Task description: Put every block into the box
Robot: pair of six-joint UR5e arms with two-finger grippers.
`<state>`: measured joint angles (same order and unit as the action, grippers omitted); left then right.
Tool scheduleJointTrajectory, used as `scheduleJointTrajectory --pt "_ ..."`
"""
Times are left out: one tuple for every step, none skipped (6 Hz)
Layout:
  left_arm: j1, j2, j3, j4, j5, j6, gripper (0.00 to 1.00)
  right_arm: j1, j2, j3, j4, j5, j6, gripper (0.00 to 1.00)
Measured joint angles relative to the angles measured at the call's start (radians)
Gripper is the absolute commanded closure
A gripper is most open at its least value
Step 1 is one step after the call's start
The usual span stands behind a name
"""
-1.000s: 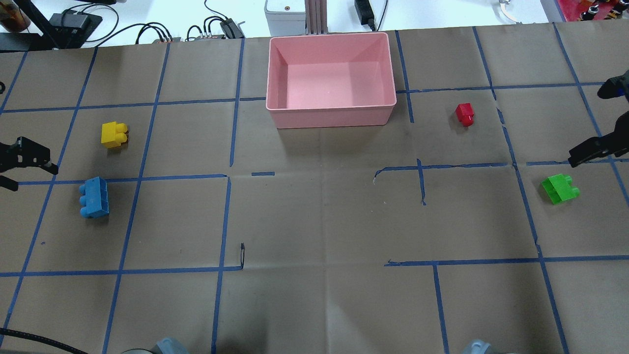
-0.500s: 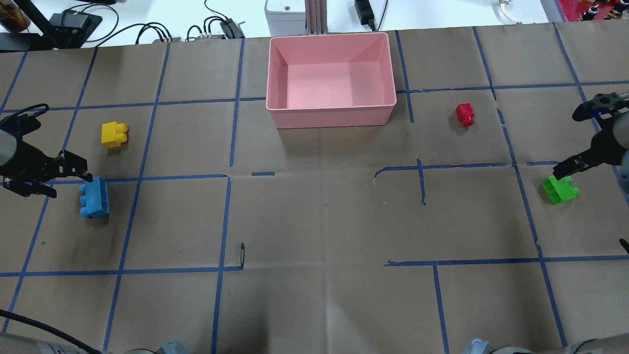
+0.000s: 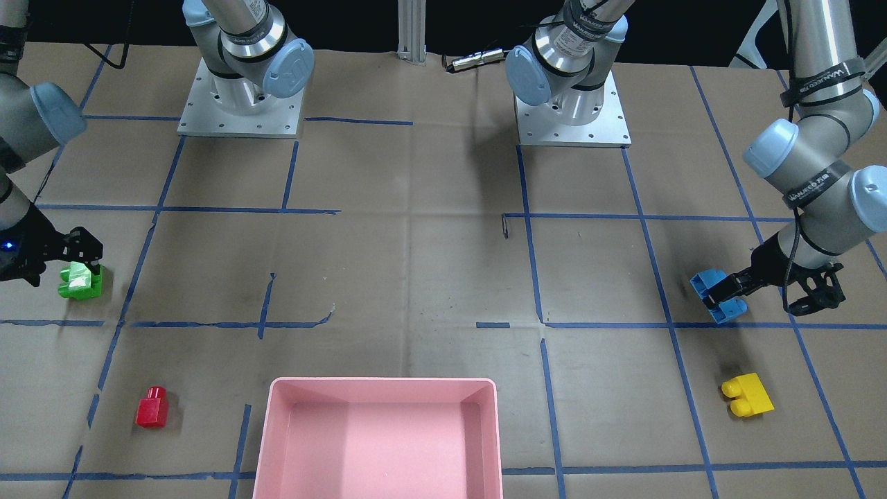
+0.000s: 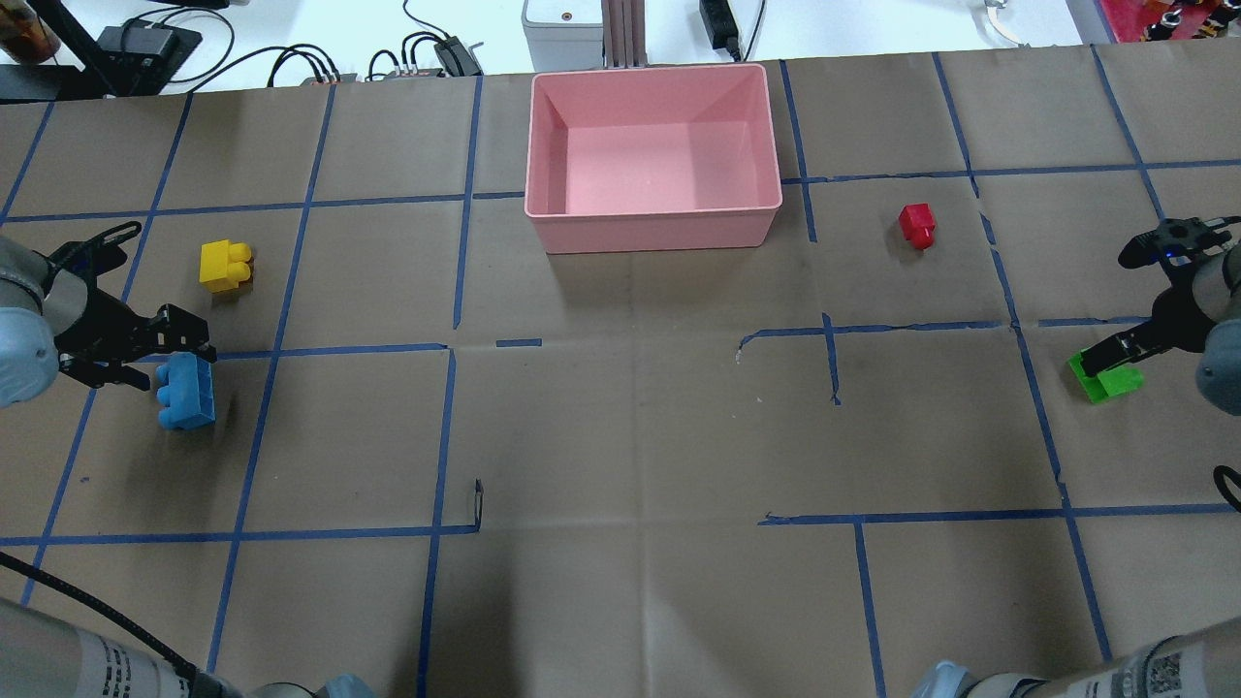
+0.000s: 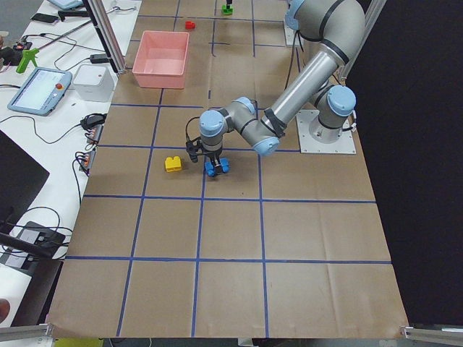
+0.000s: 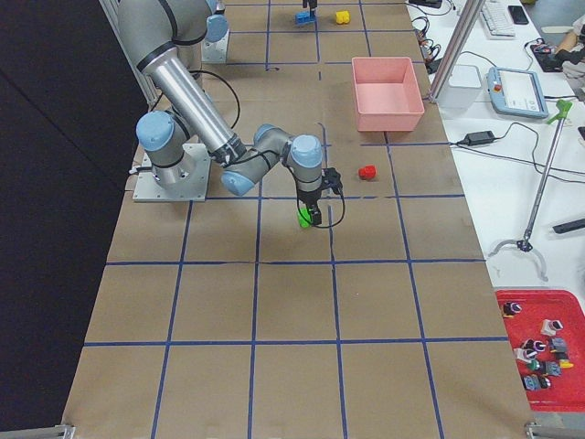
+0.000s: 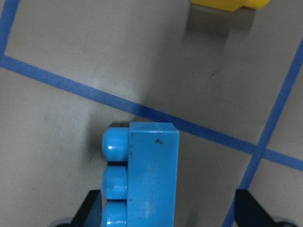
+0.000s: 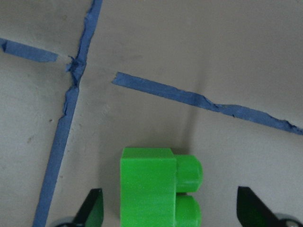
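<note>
Jaws spread astride blue block (image 7: 152,175), green block (image 8: 150,189)

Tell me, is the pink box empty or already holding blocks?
Empty: the pink box shows only bare floor; the yellow block, blue block, red block and green block all sit outside it.

The overhead view looks forward and down from behind the robot (image 3: 572,62) over the surface (image 4: 620,436); the front-facing view faces it from across, steeply down. Both show the box (image 4: 659,231). Two side views look along the surface from its ends, far off. Each wrist view looks down from close by: the left hand (image 7: 170,210) frames the blue block (image 7: 151,170), the right hand (image 8: 173,210) the green block (image 8: 147,184). The yellow block (image 7: 229,4), just beyond the left hand, shows there and overhead.
</note>
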<state>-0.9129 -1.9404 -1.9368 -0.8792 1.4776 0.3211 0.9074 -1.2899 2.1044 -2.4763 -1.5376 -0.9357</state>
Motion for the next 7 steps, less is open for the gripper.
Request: scheduleJointTrajectory --pt "0.002 -0.012 -0.001 0.012 0.001 0.009 0.02 0.000 0.021 0.001 -0.020 0.001 0.000 0.31" --pt "0.005 -0.020 -0.004 0.016 0.002 0.019 0.03 0.000 0.032 0.001 -0.032 0.001 0.001 0.76" --pt "0.007 -0.027 -0.013 0.021 0.003 0.029 0.03 0.000 0.035 0.001 -0.033 0.001 0.003 0.88" --pt "0.009 -0.031 -0.031 0.043 0.004 0.039 0.15 0.001 0.036 0.001 -0.031 0.001 0.007 0.91" --pt "0.009 -0.033 -0.046 0.075 0.005 0.045 0.17 0.001 0.031 -0.005 -0.026 -0.001 0.007 0.94" --pt "0.009 -0.035 -0.052 0.098 0.006 0.047 0.17 0.004 0.004 -0.034 0.004 -0.005 0.006 0.95" --pt "0.009 -0.035 -0.052 0.105 0.007 0.047 0.20 0.016 -0.029 -0.098 0.080 -0.005 0.009 0.93"
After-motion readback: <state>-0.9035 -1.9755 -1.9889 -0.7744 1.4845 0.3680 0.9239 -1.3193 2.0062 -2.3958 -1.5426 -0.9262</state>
